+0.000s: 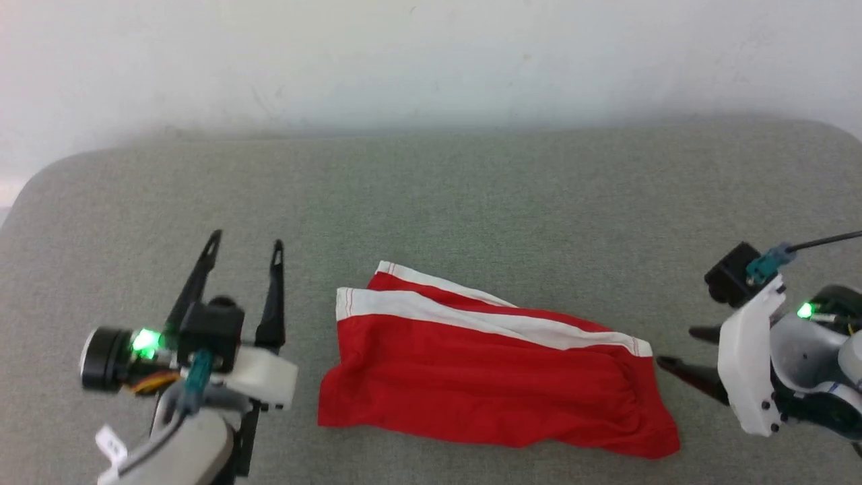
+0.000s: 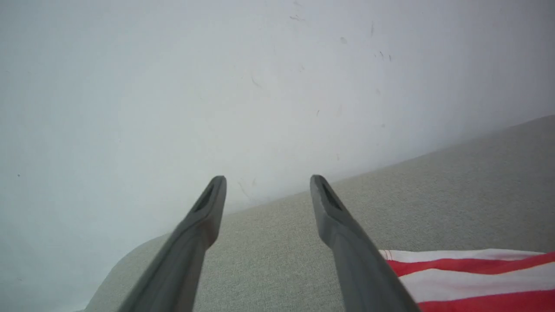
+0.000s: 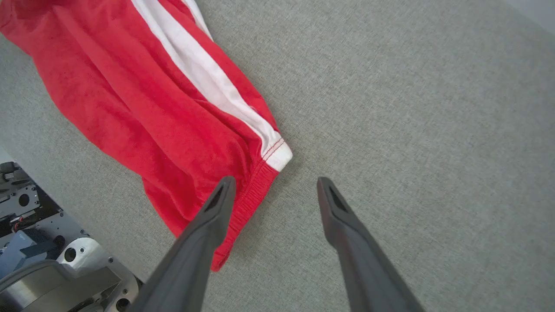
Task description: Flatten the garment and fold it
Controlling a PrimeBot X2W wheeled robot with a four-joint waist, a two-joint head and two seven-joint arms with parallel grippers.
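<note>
While between pincers, garment on pad

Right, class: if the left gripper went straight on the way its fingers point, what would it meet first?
Probably the white wall: the left gripper points over the far edge of the grey cushion, with nothing between. The red shorts lie off to its right. Depth is hard to judge.

The shorts lie on the padded table, near its front edge and about midway across, stretched left to right. Their hem end faces the left gripper, which stands near them on the left, fingers pointing toward the wall behind the table. Their waistband end lies to the right, with the right gripper just beside it, pointing leftward at it.
</note>
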